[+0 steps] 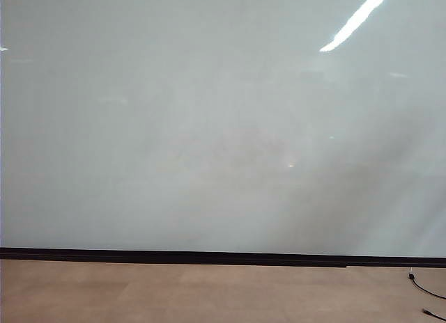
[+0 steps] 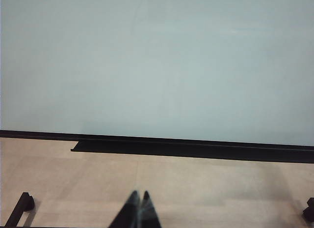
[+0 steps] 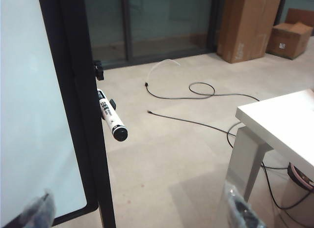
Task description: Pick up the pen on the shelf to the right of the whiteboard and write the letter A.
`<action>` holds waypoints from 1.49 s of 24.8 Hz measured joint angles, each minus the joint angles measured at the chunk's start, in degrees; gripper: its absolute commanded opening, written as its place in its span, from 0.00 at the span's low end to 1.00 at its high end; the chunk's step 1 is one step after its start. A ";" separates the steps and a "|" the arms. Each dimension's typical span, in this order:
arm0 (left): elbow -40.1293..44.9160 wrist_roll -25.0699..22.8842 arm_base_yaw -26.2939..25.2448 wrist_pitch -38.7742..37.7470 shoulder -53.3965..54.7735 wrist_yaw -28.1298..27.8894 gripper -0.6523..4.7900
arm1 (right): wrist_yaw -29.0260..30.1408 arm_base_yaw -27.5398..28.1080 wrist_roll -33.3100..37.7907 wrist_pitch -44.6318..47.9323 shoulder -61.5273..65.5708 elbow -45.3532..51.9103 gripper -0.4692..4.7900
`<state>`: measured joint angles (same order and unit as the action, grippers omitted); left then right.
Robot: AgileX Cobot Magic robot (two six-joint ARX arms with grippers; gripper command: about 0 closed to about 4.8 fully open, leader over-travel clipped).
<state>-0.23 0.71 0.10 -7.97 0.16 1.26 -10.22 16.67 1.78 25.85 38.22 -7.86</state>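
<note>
The whiteboard (image 1: 209,128) fills the exterior view, glossy and pale, with a black strip (image 1: 209,256) along its bottom edge. No letter A is in view on it. In the right wrist view the pen (image 3: 112,121), white with a black end, sticks out from the board's black side frame (image 3: 81,115) below a small black bracket (image 3: 99,70). My right gripper (image 3: 140,213) is open wide with nothing between its fingers, and it is short of the pen. My left gripper (image 2: 139,201) is shut and empty, at about table height and facing the board. Neither gripper shows in the exterior view.
Black cables (image 3: 196,93) trail across the tan floor beyond the board's edge. A white table (image 3: 279,122) stands close by, with cardboard boxes (image 3: 245,26) and glass doors behind. A cable (image 1: 426,289) lies at the exterior view's lower right. A black stand foot (image 2: 19,208) sits on the floor.
</note>
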 measured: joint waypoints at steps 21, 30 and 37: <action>0.00 -0.02 0.00 0.00 0.00 0.00 0.11 | 10.36 5.73 -0.04 40.96 36.46 2.19 0.90; 0.00 0.00 0.00 0.00 0.00 0.00 0.11 | 12.39 5.75 0.09 50.42 47.60 0.09 0.90; 0.00 -0.02 0.00 0.00 0.00 0.00 0.11 | 15.54 7.26 0.07 52.81 52.57 -2.80 0.90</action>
<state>-0.23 0.69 0.10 -7.97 0.16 1.26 5.32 23.92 1.85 78.65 90.78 -10.66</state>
